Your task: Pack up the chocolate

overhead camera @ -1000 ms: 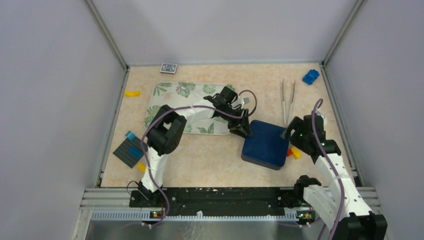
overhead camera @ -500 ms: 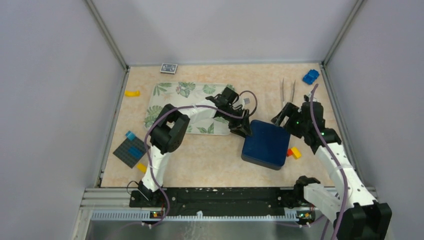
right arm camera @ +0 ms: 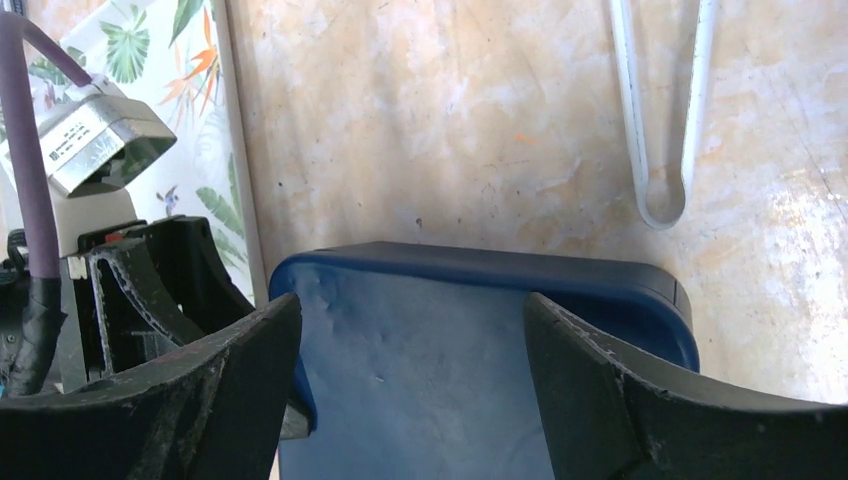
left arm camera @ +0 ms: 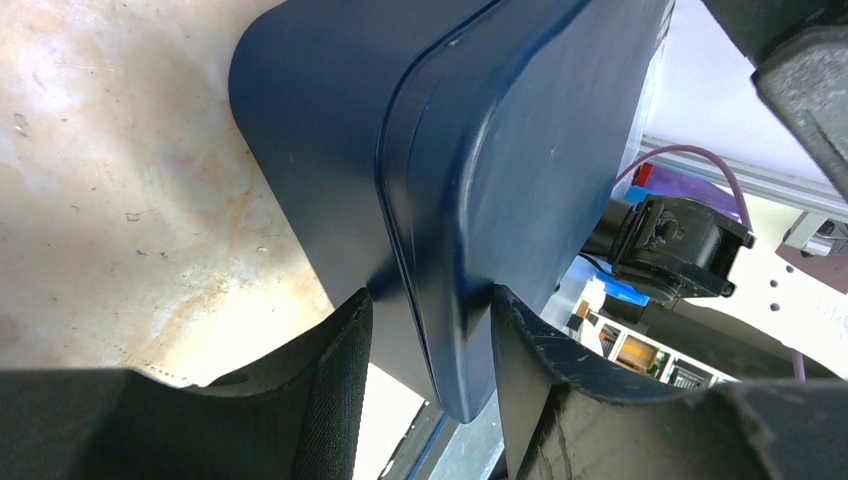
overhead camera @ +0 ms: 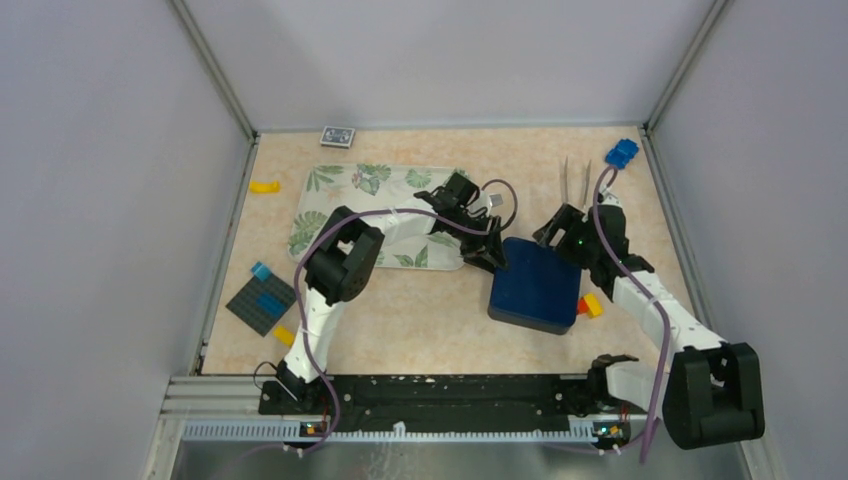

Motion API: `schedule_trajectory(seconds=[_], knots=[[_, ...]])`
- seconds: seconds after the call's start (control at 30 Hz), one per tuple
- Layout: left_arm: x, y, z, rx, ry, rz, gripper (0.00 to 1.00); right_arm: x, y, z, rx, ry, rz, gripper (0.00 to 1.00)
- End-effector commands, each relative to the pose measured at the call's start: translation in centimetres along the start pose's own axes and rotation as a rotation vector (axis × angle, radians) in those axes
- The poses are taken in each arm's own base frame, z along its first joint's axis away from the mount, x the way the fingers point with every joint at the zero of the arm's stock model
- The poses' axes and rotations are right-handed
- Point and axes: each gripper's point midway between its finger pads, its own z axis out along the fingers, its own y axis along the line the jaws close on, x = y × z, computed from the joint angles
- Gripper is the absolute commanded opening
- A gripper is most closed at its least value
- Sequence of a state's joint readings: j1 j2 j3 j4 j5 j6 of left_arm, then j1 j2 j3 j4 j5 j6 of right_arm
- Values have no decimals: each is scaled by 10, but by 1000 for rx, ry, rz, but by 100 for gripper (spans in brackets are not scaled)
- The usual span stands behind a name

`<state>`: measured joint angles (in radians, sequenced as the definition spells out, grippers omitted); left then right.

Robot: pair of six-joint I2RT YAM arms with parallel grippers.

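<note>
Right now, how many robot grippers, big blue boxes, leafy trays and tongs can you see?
grippers: 2, the left gripper and the right gripper
dark blue box: 1
leafy tray: 1
tongs: 1
total: 5

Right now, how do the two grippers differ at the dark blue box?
The left gripper grips the dark blue box at its left edge; the right gripper is open, holding nothing. Left touches it; right hangs over its far edge. Both face that box.
</note>
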<state>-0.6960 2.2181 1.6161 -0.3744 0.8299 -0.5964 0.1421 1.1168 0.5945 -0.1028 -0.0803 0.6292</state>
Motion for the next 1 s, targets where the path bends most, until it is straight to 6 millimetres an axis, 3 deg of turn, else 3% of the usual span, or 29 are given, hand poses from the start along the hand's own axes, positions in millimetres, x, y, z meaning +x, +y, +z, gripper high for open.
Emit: schedule_trajectory(seconds=[0.0,0.27,0.43,0.53,0.63,0.7,0.87,0.97], knots=[[-11,20,6,-48,-30,18,51,-7,14,-15,-37,2,-29,80],[-13,26,0,-57,-36,14,51,-17,86,-38,-236,7,-16,80],[-14,29,0,-57,-34,8,51,-2,115,-24,-319,38,16,80],[-13,31,0,-60,-35,3,51,25,104,-1,-301,91,63,76],[-14,31,-2,-59,-41,-3,51,49,75,14,-220,104,88,64],[-15,30,-4,-54,-47,-2,51,52,70,15,-199,116,75,51],[-16,27,-6,-39,-49,-2,51,19,87,-8,-228,28,32,49],[-21,20,-11,-35,-72,12,50,-6,105,-33,-261,-22,-1,56]])
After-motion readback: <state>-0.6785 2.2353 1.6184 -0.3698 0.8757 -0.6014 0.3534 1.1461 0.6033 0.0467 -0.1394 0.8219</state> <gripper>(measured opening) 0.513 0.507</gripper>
